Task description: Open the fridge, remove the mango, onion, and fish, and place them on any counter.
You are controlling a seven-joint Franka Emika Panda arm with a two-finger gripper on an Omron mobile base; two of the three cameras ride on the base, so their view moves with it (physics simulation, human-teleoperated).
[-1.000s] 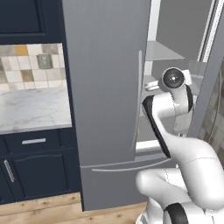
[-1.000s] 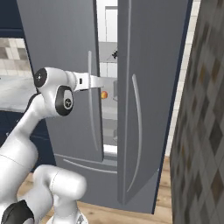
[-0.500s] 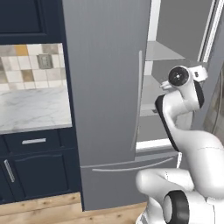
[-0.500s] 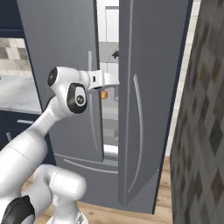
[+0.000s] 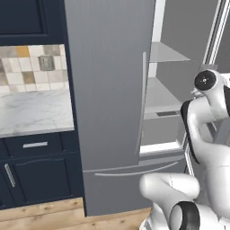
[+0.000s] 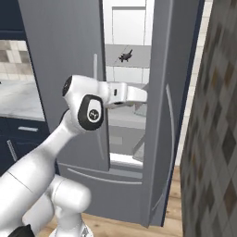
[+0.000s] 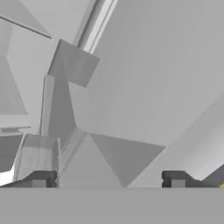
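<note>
Right base view: one fridge (image 6: pixel 69 55) ajar, one fish (image 6: pixel 125 56) inside, end effector (image 7: pixel 108 178) spread wide, empty.

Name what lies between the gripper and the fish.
The fridge shelf: in the right base view the gripper reaches into the fridge below the fish, with the grey shelf between.

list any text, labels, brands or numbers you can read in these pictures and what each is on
None: there is no readable text in any view.
The fridge doors are plain grey, with no brand or label.
The wall tiles bear coloured patterns only, no letters.
The round caps on the arm carry small marks too blurred to read.
</note>
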